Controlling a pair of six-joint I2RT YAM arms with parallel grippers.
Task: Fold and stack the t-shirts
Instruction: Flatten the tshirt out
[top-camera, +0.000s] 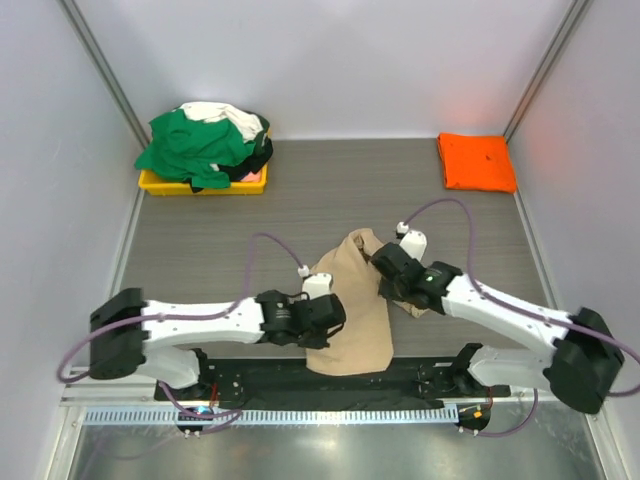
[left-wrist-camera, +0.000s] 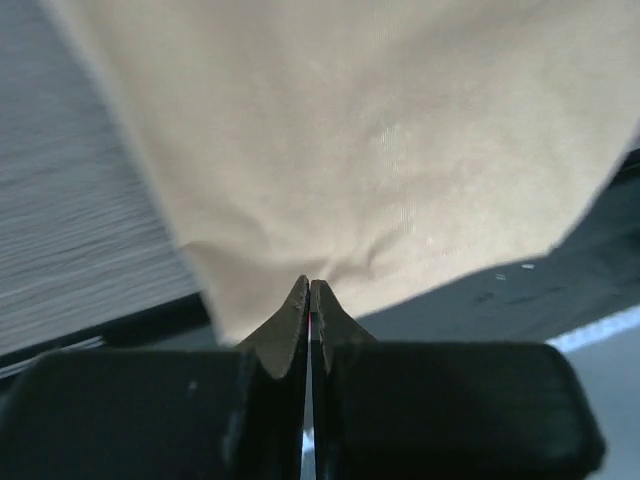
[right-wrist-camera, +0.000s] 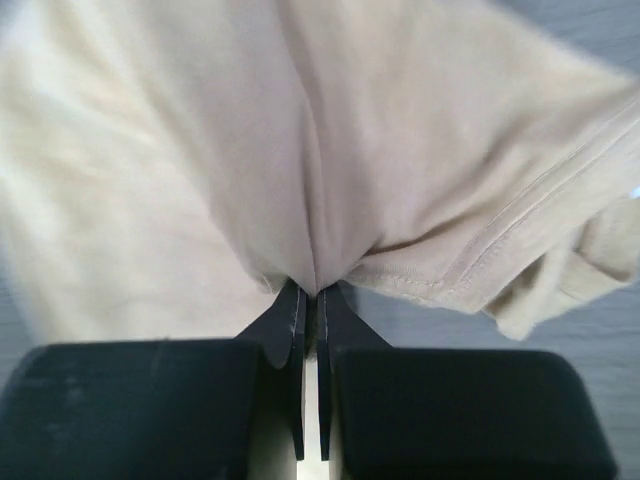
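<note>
A grey wood-grain desk (top-camera: 330, 190) sits between plain white walls (top-camera: 320, 60). The left gripper (left-wrist-camera: 308, 287) is shut with nothing in it, and the right gripper (right-wrist-camera: 308, 292) pinches tight on the tan t-shirt (top-camera: 352, 325).

I work in a lab test cell: plain white walls (top-camera: 330, 60) with metal posts (top-camera: 100, 60) at 11 and 1 o'clock close a grey table (top-camera: 330, 190), and a slotted rail (top-camera: 300, 415) runs at 6 o'clock.
</note>
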